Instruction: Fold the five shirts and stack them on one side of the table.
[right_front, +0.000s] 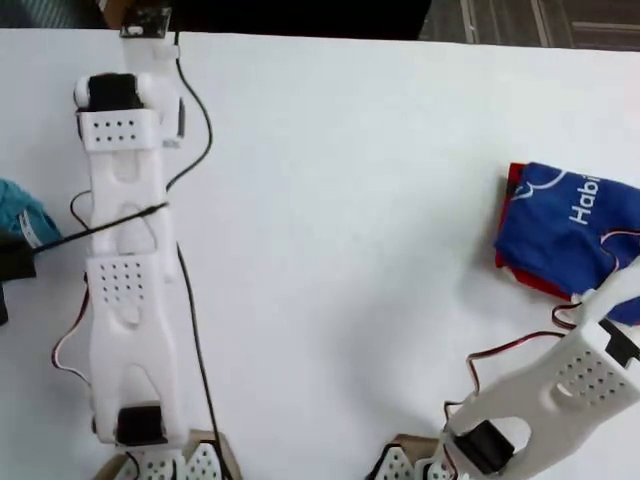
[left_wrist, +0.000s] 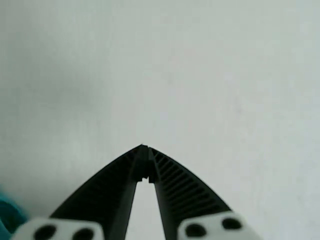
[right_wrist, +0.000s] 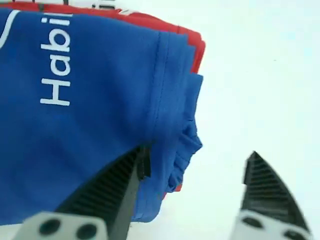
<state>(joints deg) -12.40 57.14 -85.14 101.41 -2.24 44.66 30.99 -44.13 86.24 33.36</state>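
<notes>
A folded blue shirt with white lettering lies on a red shirt at the table's right side. In the right wrist view the blue shirt covers the red shirt, whose edge shows beyond it. My right gripper is open at the stack's corner, with one finger over the blue cloth and the other over bare table. A teal shirt is bunched at the left edge. My left gripper is shut on nothing above white table, with the teal shirt beside it.
The left arm stretches along the table's left side, with black cables trailing beside it. The right arm crosses the front right corner. White table spreads between the two arms. A black object sits at the left edge.
</notes>
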